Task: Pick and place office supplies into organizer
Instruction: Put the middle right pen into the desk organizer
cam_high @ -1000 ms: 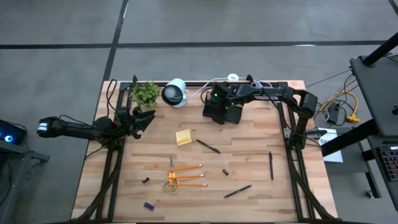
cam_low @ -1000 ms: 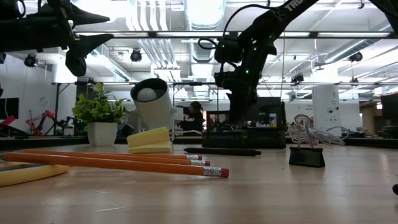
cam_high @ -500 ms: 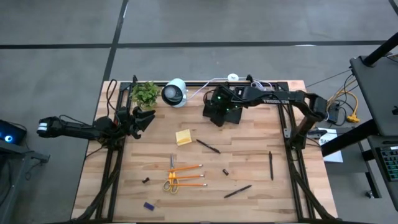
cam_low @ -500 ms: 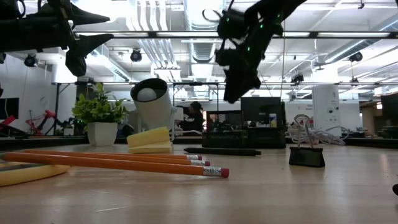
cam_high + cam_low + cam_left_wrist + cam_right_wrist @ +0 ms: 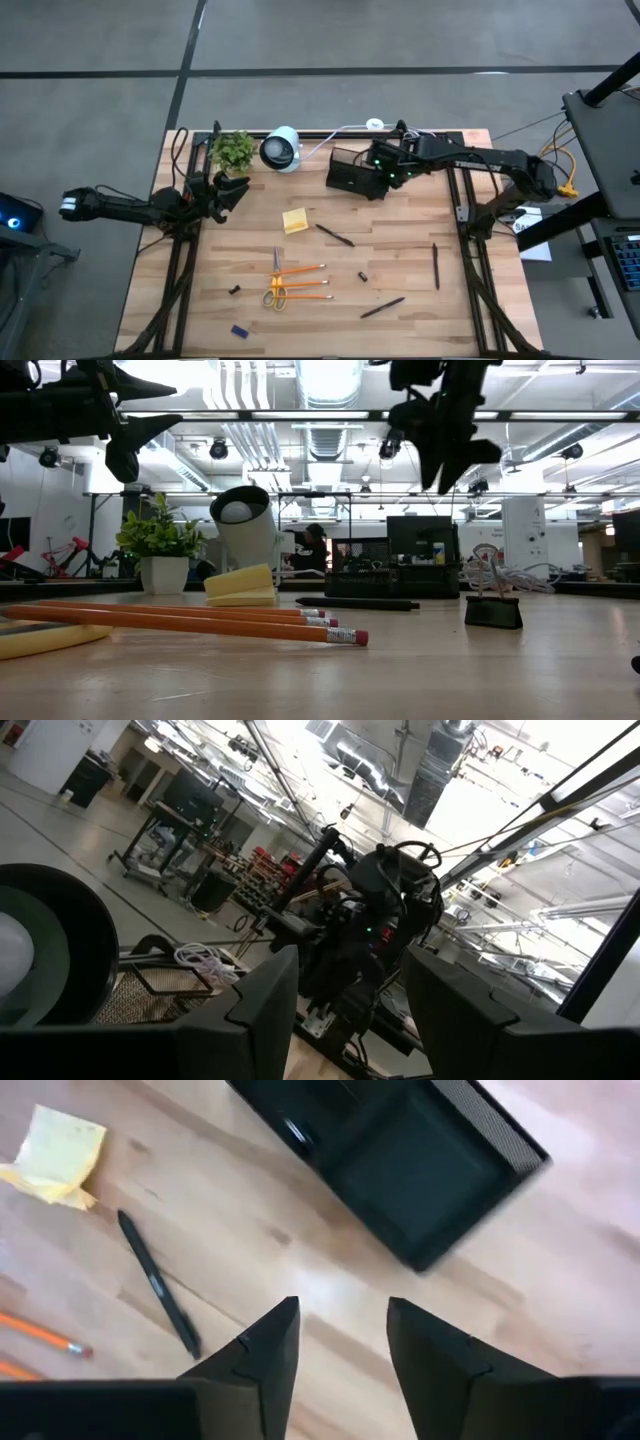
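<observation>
Beside the black rectangular mesh organizer (image 5: 356,173), the right gripper (image 5: 340,1335) stands released, empty; only its wrist view shows a black pen (image 5: 160,1285) to the left of the left finger.

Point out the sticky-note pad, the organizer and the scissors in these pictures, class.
sticky-note pad (image 5: 295,221), high view, centre of the yellow top sheet.
organizer (image 5: 425,1170), right wrist view, floor of the wide compartment.
scissors (image 5: 275,296), high view, on the yellow handles.
</observation>
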Controlling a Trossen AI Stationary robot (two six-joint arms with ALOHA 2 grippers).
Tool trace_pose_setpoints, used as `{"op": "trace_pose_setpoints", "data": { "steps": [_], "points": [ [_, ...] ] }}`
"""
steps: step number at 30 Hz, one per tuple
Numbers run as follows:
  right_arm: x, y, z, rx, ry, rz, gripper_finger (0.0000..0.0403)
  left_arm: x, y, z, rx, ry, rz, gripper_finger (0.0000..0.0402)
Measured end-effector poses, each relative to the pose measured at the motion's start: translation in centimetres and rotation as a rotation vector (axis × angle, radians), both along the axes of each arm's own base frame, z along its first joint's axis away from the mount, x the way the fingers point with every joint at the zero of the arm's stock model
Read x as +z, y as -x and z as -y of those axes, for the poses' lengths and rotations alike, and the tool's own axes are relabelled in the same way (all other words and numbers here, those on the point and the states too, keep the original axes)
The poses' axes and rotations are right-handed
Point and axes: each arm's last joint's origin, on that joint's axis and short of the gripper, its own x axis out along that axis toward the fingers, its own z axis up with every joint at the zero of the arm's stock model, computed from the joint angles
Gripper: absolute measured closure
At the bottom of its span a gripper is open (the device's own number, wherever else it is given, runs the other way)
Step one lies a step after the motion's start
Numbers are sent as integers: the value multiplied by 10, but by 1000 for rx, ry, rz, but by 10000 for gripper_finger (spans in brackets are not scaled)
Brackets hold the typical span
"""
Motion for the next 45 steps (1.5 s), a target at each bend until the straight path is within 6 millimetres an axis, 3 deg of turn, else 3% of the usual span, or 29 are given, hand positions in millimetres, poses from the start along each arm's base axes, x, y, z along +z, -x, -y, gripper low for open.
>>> {"op": "trace_pose_setpoints", "data": {
  "steps": [9, 17, 28, 35, 45],
  "points": [
    [5, 21, -27, -51, -26, -126, 195, 0, 0, 0, 0, 0, 0, 235],
    [-1, 45, -64, -98, -41, -108, 150, 0, 0, 0, 0, 0, 0, 235],
    [-24, 94, -107, -279, -187, -72, 151, 0, 0, 0, 0, 0, -2, 235],
    [-37, 106, -129, -331, -209, -122, 162, 0, 0, 0, 0, 0, -2, 235],
    [-72, 116, -148, -370, -254, -164, 163, 0, 0, 0, 0, 0, -1, 235]
  ]
}}
